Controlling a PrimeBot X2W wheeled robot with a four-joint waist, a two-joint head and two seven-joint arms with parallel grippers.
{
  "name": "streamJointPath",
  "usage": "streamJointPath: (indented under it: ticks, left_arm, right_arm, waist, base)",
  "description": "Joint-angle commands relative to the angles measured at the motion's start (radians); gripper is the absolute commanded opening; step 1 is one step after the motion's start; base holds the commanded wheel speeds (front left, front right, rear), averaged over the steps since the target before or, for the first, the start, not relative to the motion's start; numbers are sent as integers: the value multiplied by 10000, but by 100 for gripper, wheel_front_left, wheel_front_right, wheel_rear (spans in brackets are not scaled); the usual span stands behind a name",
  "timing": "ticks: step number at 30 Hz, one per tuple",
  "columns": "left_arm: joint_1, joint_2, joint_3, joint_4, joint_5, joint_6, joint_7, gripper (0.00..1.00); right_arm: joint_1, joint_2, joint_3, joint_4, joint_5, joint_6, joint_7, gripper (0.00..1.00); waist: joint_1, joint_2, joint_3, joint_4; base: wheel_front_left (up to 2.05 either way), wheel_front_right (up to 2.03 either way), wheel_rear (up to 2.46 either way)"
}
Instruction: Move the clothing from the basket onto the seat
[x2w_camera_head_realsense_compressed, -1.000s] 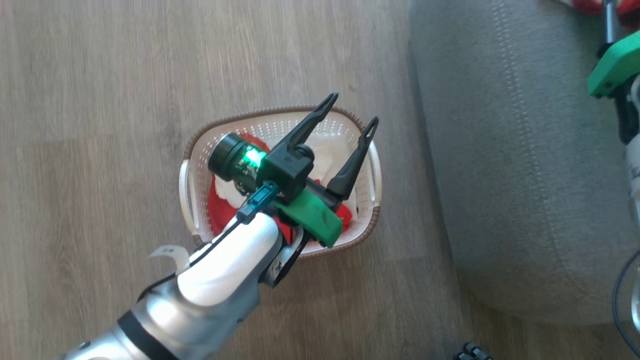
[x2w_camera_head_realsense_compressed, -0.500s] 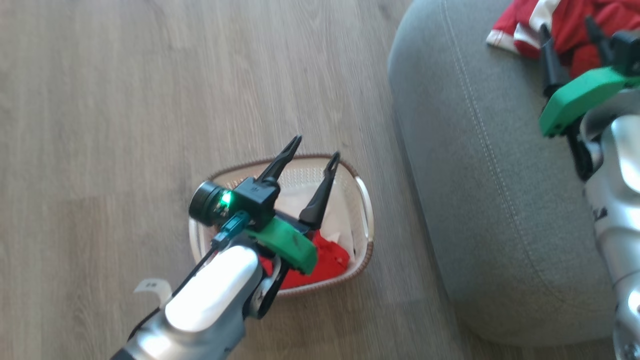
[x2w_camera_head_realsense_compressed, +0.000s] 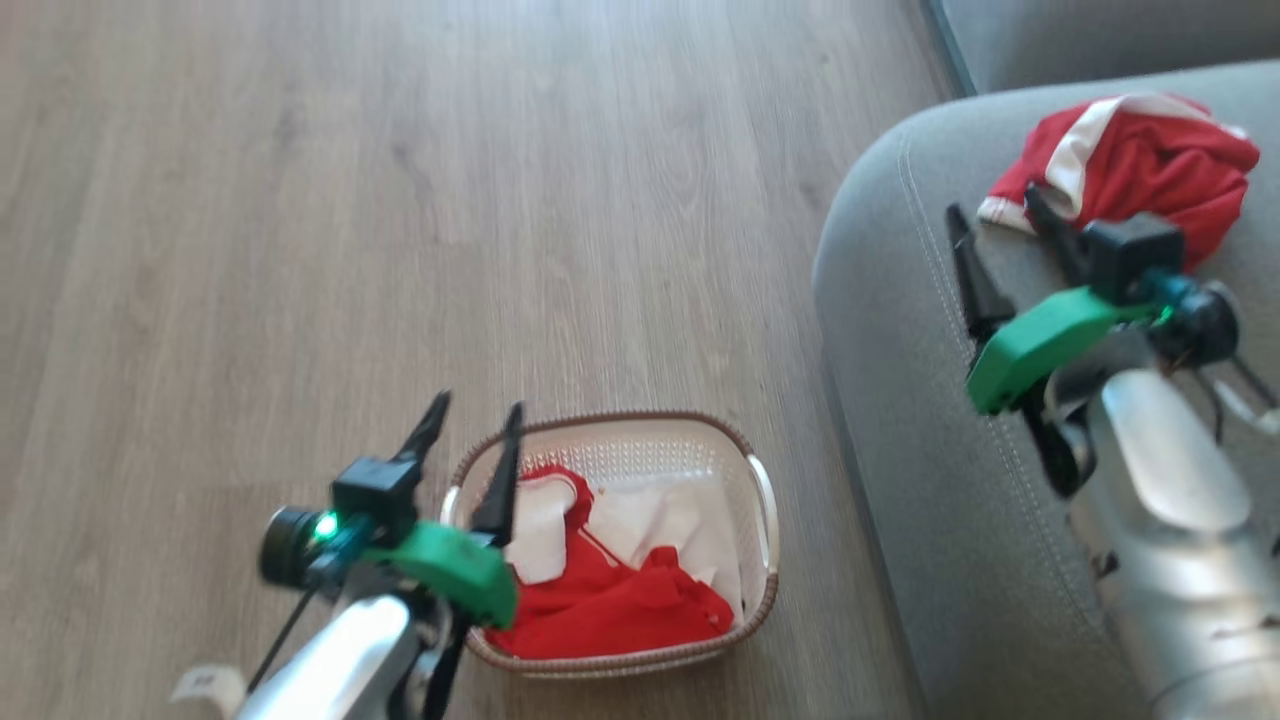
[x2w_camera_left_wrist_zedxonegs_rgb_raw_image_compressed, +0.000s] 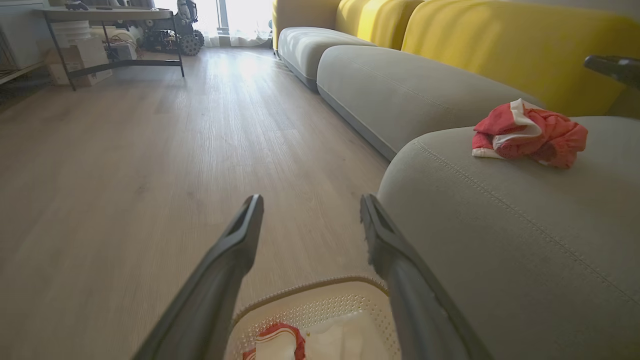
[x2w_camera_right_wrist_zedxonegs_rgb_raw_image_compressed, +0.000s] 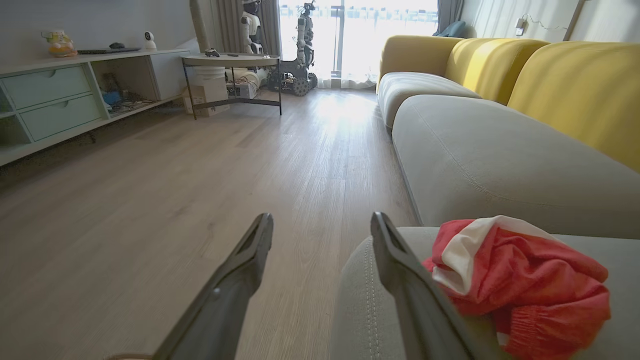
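Clothing (x2w_camera_head_realsense_compressed: 610, 600), crumpled soft red and white fabric, lies in the rounded, perforated cream plastic basket (x2w_camera_head_realsense_compressed: 640, 455) with its brown woven rim, low in the head view's centre on wood-grain floor (x2w_camera_head_realsense_compressed: 300, 200). Another bunched red garment (x2w_camera_head_realsense_compressed: 1140, 160) with white trim rests on the grey fabric seat (x2w_camera_head_realsense_compressed: 900, 350), upper right. Left gripper (x2w_camera_head_realsense_compressed: 478, 403), at the basket's left edge, and right gripper (x2w_camera_head_realsense_compressed: 992, 202), over the seat, both gape empty.

Seen from the head, downward onto floor (x2w_camera_head_realsense_compressed: 300, 200), basket (x2w_camera_head_realsense_compressed: 640, 450) and seat (x2w_camera_head_realsense_compressed: 900, 500); from both wrists, low, toward the window (x2w_camera_right_wrist_zedxonegs_rgb_raw_image_compressed: 380, 20), sharing the red garment (x2w_camera_head_realsense_compressed: 1150, 160).
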Motion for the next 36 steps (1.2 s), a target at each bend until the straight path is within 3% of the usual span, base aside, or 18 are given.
streamJointPath:
  ticks: [1,11,17,36]
  left_arm:
    - [106,509,644,-368,-145,173,-110,100]
    - [2071,1282,2084,-1485,-333,858,-125,100]
    - [3193,1428,2892,-2239,-169,1082,-126,100]
    - [4621,918,4163,-2754,587,630,-127,100]
  right_arm:
    - [264,261,32,-646,-239,-4,-95,100]
    - [2277,1127,-695,-2187,-876,-4,-95,100]
    - [3419,1311,-1176,-3085,-1005,-4,-77,100]
    - [5246,1325,-461,-4688,120,-4,356,100]
  waist:
    - [0,0,-381,174]
    - [0,0,-783,311]
    - [0,0,-894,437]
    - [0,0,-1075,418]
  base:
    - [0,0,0]
    - [0,0,0]
    - [0,0,0]
    - [0,0,0]
